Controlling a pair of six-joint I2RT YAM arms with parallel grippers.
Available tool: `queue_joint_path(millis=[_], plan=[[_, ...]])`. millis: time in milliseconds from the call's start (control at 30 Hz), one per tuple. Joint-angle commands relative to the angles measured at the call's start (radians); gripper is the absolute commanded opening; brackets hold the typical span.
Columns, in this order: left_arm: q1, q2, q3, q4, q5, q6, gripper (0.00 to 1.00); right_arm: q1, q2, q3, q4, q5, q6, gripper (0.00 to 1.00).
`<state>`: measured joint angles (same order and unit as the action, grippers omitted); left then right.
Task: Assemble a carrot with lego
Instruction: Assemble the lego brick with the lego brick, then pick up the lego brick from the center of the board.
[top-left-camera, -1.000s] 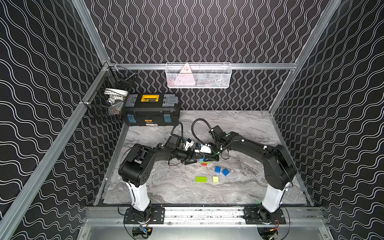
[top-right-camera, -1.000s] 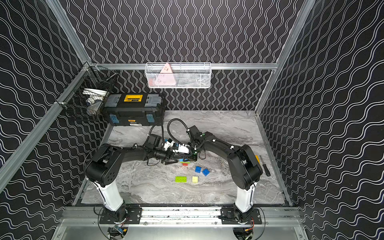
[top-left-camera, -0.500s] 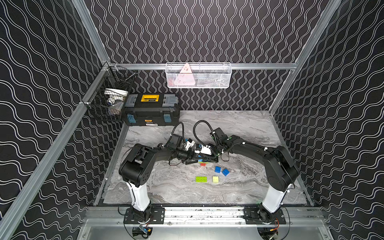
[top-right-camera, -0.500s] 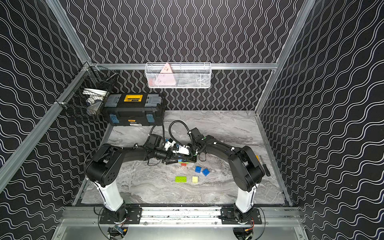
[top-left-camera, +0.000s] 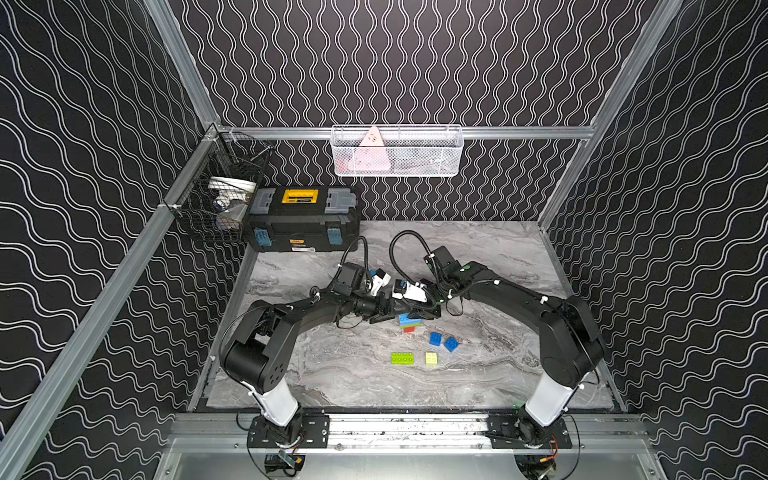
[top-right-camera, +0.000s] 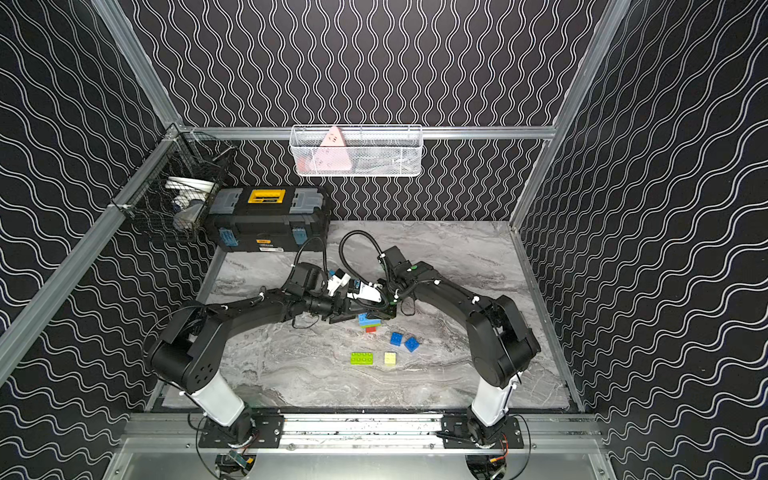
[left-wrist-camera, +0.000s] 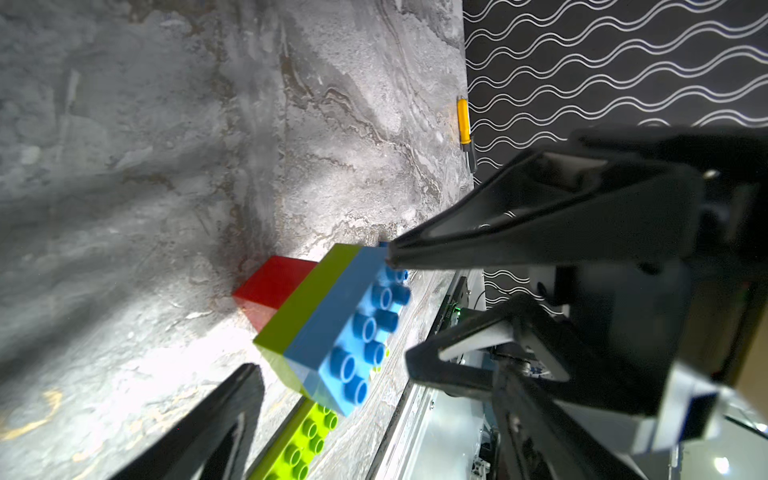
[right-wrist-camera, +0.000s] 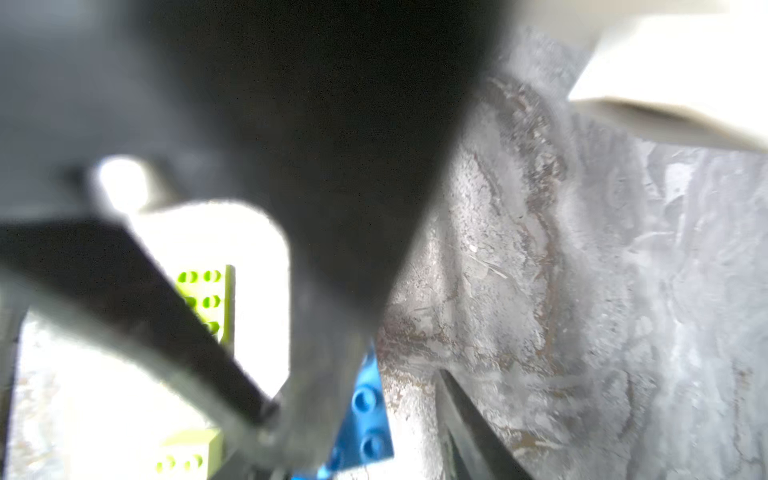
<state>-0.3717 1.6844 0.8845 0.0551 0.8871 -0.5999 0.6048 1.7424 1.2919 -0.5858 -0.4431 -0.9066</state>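
Built so far: the carrot is a three-layer stack, with a red brick as tip, a lime green brick on it, and a light blue brick on top with its studs bare.
Where it is: on the table, apparently standing on its red tip, between the two fingers of the left gripper.
Left gripper: released. Its jaws are spread wide, and the one finger clear in the left wrist view stands apart from the stack.
Right gripper: jaws parted, clasping nothing. One fingertip seems to touch the light blue brick's top edge, and its partner hangs just off the studs.
Left to add: four loose bricks, all on the rail side of the fingers. Two dark blue bricks lie near. The long lime green brick and the pale yellow brick lie further off, side by side.
Progress: a little under half, I judge. Three of seven bricks are joined and the wide end is not begun.
Surface: grey, marble-patterned, flat and matte. A yellow-handled tool lies at its edge, past the right fingers.
Room: black walls with white wavy lines, in an aluminium frame. A black toolbox sits against the back wall behind the left fingers, with a black wire basket beside it. A white mesh basket hangs above.
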Motion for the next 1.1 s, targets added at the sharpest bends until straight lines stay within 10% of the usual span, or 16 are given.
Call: queue_joint_path(millis=[0, 433, 1067], plan=[[0.004, -0.013, 0.005, -0.026, 0.005, 0.052, 0.91, -0.020, -0.074, -0.040, -0.052, -0.121, -0.039, 0.55], [0.042, -0.028, 0.044, -0.150, -0.104, 0.241, 0.89, -0.014, -0.615, -0.636, 0.177, -0.039, 0.051, 0.55], [0.080, -0.026, 0.063, -0.187, -0.161, 0.282, 0.89, 0.069, -0.282, -0.597, 0.241, 0.046, 0.017, 0.55]])
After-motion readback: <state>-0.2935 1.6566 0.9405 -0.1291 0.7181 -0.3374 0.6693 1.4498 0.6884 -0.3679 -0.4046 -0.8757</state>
